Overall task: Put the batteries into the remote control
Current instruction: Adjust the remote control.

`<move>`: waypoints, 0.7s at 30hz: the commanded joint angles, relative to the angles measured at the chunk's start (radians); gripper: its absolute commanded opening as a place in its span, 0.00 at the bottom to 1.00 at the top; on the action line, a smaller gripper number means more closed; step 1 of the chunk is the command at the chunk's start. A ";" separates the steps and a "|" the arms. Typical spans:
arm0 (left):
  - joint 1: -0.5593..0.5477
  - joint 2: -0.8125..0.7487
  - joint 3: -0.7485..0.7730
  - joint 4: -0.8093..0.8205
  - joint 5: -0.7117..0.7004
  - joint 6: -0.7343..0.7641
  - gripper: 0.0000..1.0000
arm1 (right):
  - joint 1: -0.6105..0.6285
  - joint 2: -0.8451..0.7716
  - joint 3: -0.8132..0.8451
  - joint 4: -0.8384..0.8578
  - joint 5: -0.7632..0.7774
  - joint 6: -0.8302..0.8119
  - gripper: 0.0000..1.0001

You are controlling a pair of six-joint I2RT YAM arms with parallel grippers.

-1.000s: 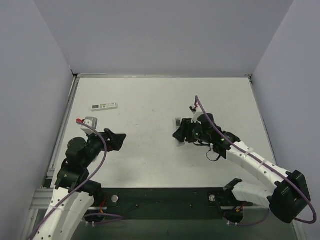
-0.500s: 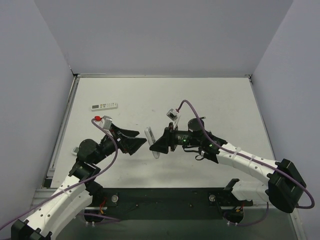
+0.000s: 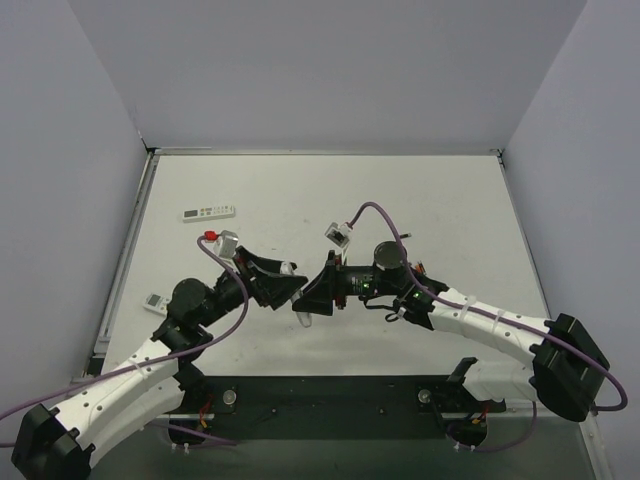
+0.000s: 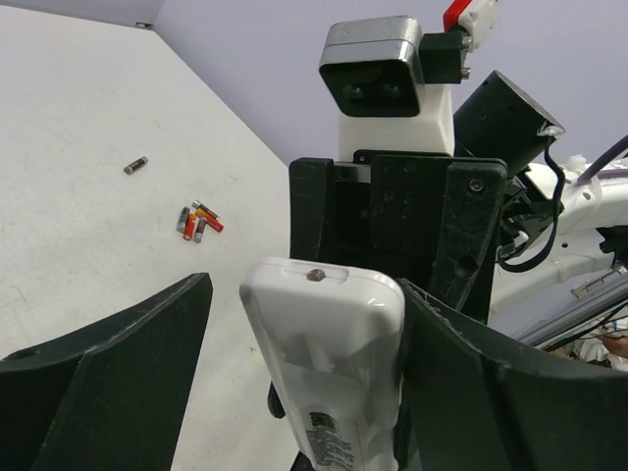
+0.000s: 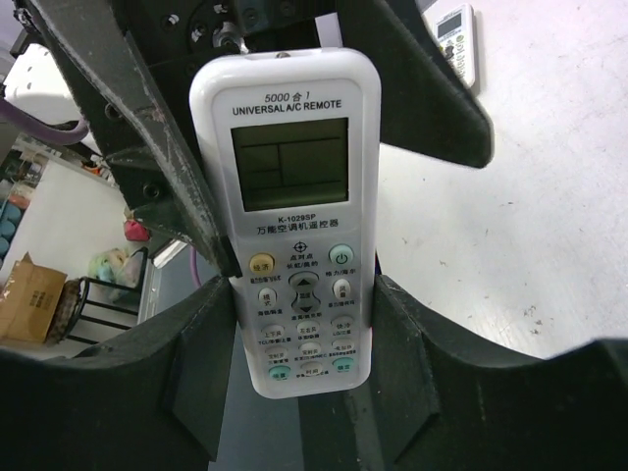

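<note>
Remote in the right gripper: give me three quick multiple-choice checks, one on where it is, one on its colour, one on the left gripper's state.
1. Where is the remote?
A. Lying flat on the table
B. Clamped in the right gripper
C. Resting on an arm base

2. What colour is its shell?
A. Black
B. White
C. Red

3. How does the left gripper stand?
A. Open, a finger on each side of the remote's end
B. Shut on a battery
C. Out of view

Answers:
1 B, the right wrist view shows a finger against each side.
2 B, the casing is white in both wrist views.
3 A, the left wrist view shows spread fingers flanking it.
</note>
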 commanded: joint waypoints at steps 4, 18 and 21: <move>-0.050 0.007 0.006 0.064 -0.090 -0.031 0.44 | 0.007 0.013 -0.014 0.133 -0.012 0.012 0.25; -0.077 -0.023 0.171 -0.597 -0.545 -0.135 0.00 | 0.051 -0.114 -0.044 -0.170 0.391 -0.197 0.82; -0.078 0.001 0.191 -0.636 -0.587 -0.163 0.00 | 0.114 -0.106 -0.035 -0.198 0.500 -0.250 0.82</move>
